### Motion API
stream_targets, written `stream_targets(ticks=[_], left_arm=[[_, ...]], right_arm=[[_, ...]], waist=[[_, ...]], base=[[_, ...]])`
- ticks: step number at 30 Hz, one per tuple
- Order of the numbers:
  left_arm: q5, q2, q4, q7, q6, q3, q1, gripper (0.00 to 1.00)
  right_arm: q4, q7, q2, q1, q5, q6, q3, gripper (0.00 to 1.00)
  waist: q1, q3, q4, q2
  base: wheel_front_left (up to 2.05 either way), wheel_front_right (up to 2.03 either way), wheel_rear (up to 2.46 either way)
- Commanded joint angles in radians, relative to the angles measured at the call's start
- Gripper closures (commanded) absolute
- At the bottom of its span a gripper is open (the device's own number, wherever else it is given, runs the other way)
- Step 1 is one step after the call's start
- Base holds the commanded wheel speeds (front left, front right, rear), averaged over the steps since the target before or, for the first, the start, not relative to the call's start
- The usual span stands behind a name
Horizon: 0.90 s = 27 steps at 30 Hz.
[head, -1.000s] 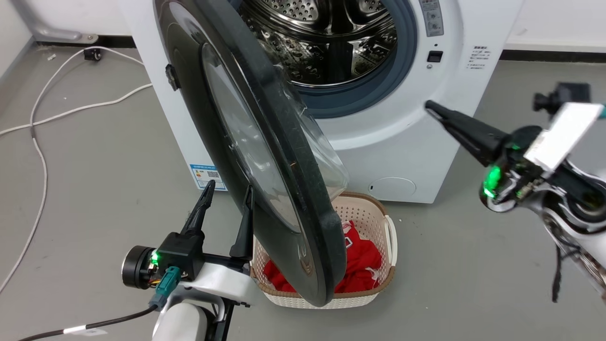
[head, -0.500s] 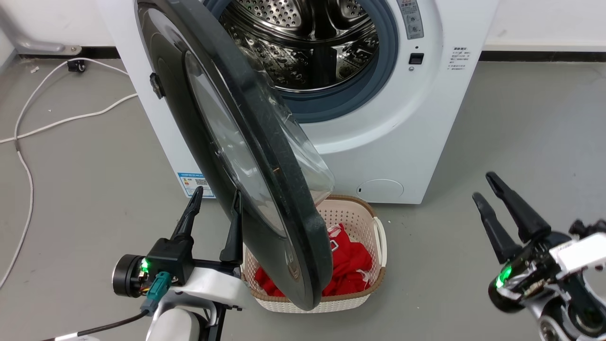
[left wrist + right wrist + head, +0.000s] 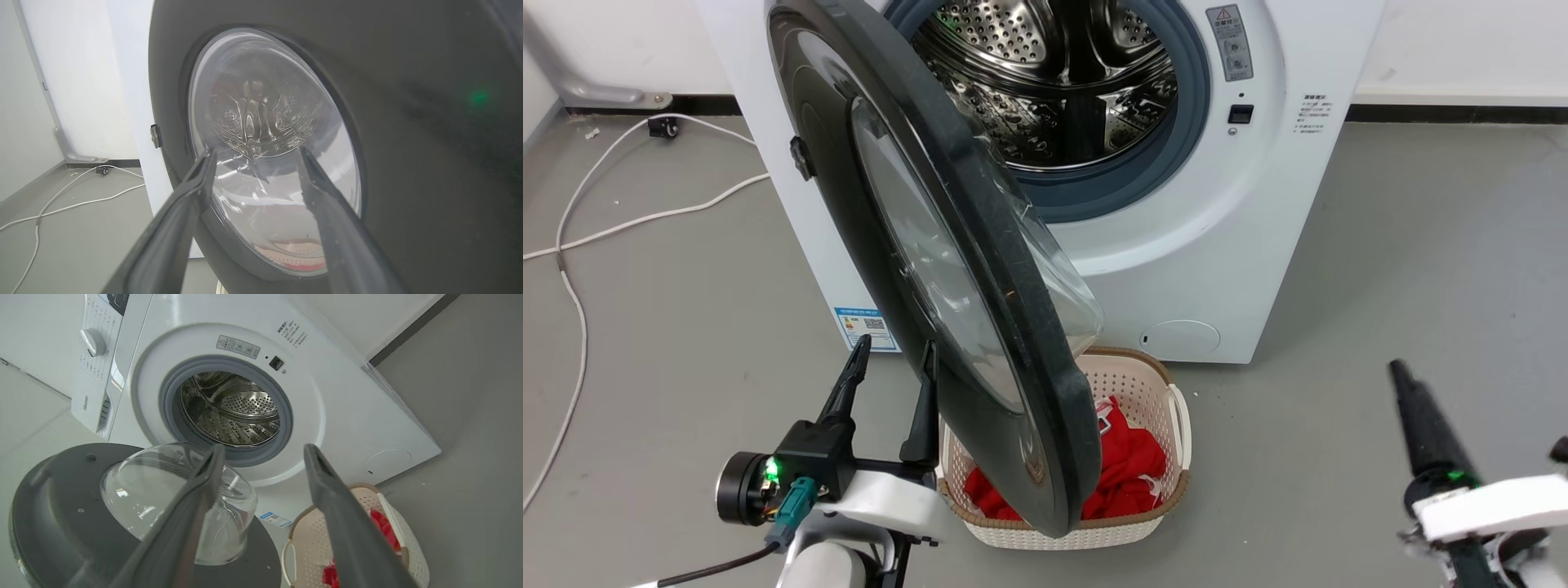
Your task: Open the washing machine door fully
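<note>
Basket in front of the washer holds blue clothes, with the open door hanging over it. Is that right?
No. The clothes in the basket are red, not blue, as the head view shows. The open door does hang over the basket.

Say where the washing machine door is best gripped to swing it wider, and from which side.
Probably the free rim of the washing machine door, opposite the hinge: edge-on and thin enough to pinch. Come from its outer face, where the open left gripper hovers.
</note>
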<state>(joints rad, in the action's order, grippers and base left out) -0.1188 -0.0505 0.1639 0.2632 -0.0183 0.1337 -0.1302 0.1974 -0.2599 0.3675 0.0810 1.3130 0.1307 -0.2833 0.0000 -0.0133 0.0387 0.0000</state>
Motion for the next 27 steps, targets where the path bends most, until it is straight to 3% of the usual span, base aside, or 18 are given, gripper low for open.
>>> stream_targets(ticks=[1,4,9,15,21,27], left_arm=[[0.000,0.000,0.001,0.002,-0.002,0.000,0.009,0.00],[0.002,0.000,0.000,0.002,-0.002,-0.002,0.015,0.00],[0.006,0.000,-0.002,0.002,-0.005,-0.003,0.016,0.00],[0.010,0.000,-0.002,0.002,-0.006,-0.006,0.010,0.00],[0.014,0.000,-0.004,0.002,-0.008,-0.005,0.005,0.00],[0.019,0.000,-0.005,0.002,-0.008,-0.004,-0.001,0.00]], right_arm=[[0.009,-0.005,-0.014,0.015,-0.058,0.000,0.039,0.00],[-0.001,-0.004,-0.085,0.016,-0.308,0.000,0.166,0.00],[-0.120,-0.005,-0.212,-0.017,-0.734,0.000,0.334,0.00],[-0.301,0.002,-0.296,-0.071,-1.135,0.000,0.406,0.00],[-0.351,0.055,-0.317,-0.141,-1.324,0.000,0.374,0.00],[-0.275,0.045,-0.319,-0.171,-1.277,0.000,0.369,0.00]], waist=[[0.0000,0.002,-0.002,0.0000],[0.0000,0.005,-0.005,0.0000],[0.0000,0.004,-0.007,0.0000],[0.0000,0.000,-0.005,0.0000],[0.0000,-0.003,-0.004,0.0000],[0.0000,-0.009,0.000,0.0000]], base=[[0.00,0.00,0.00],[0.00,0.00,0.00],[0.00,0.00,0.00],[0.00,0.00,0.00],[0.00,0.00,0.00],[0.00,0.00,0.00]])
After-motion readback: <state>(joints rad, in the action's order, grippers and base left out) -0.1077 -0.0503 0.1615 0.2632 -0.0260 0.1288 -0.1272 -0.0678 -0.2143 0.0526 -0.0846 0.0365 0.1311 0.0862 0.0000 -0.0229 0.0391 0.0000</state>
